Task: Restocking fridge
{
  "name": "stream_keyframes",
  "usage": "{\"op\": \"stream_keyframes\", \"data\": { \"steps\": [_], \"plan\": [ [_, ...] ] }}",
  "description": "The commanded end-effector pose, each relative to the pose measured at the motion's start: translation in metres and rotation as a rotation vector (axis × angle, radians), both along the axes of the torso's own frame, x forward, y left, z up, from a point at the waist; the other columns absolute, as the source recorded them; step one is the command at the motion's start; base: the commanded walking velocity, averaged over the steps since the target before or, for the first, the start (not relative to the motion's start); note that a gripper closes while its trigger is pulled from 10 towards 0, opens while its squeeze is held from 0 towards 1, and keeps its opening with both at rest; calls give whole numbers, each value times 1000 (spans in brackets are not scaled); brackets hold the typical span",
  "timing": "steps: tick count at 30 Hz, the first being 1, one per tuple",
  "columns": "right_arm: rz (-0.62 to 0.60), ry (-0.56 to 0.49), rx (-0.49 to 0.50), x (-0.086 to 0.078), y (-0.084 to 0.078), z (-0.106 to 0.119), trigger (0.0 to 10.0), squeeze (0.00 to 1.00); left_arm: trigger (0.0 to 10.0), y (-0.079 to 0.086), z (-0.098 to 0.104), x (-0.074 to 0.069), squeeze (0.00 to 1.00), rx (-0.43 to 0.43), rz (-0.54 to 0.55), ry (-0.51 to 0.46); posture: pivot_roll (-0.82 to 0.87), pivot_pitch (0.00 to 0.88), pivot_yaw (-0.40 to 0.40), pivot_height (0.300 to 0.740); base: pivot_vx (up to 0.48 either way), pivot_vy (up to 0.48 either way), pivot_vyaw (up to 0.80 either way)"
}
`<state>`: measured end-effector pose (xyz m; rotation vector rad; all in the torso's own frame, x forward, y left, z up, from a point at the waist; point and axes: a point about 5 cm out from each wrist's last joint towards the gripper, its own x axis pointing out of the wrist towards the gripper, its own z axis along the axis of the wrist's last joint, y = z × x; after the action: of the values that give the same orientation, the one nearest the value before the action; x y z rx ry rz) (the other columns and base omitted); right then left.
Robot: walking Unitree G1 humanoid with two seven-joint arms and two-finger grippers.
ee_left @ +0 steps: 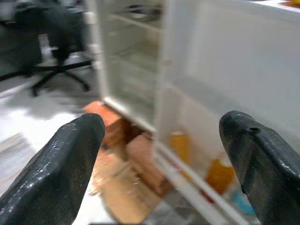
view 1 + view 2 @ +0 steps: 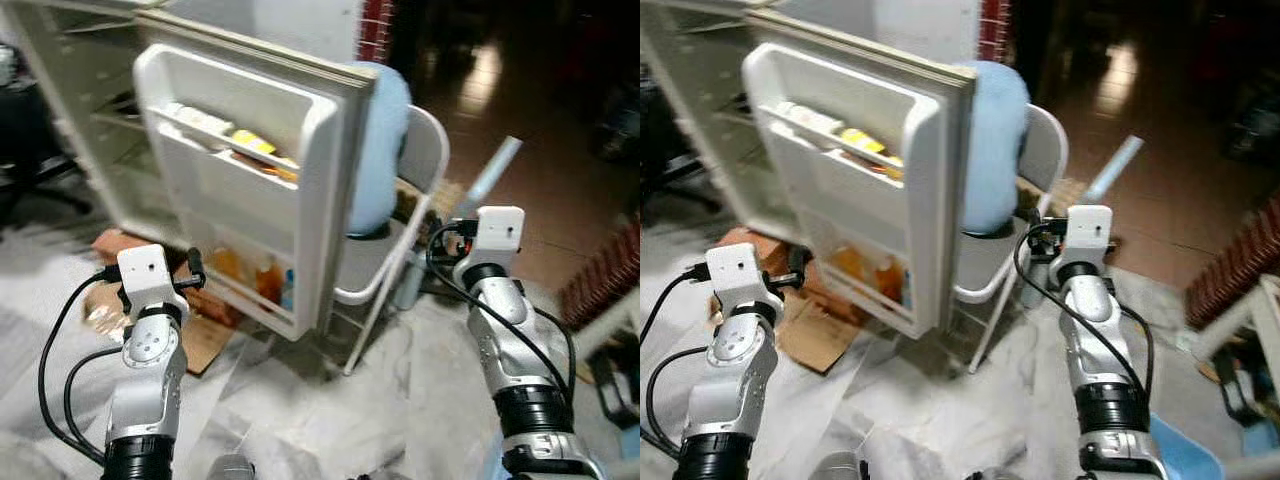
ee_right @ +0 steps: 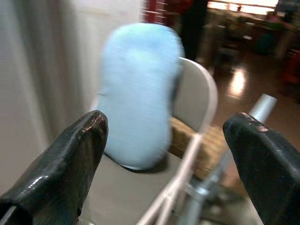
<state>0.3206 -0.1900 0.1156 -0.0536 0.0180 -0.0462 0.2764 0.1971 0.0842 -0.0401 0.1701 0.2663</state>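
White fridge door stands open, orange bottles, somewhat blurred, on its bottom shelf. Left gripper and right gripper hover with fingers spread, holding nothing, the right facing a pale-blue cushion.

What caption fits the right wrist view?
Open right hand faces a pale blue cushion on a white folding chair.

The open fridge stands ahead on the left, its door swung toward the robot with bottles in its lowest shelf. A folding chair holding a cushion sits right of the door. Bricks lie under the fridge.
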Motion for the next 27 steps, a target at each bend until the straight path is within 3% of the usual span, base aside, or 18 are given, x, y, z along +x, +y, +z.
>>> {"op": "stream_keyframes", "data": {
  "steps": [1,6,27],
  "plan": [
    [-4,-43,-4,5,1,11,10000,0,10000,1,3,0,0,0,6,-14,40,0,-36,740,0,0,769],
    [-16,-47,-8,6,-2,12,10000,0,10000,0,3,1,0,-6,1,-18,38,0,-38,740,0,-280,689],
    [38,-32,25,2,8,6,10000,0,10000,1,5,1,0,-18,14,-41,37,0,-38,740,0,-334,0]
  ]
}}
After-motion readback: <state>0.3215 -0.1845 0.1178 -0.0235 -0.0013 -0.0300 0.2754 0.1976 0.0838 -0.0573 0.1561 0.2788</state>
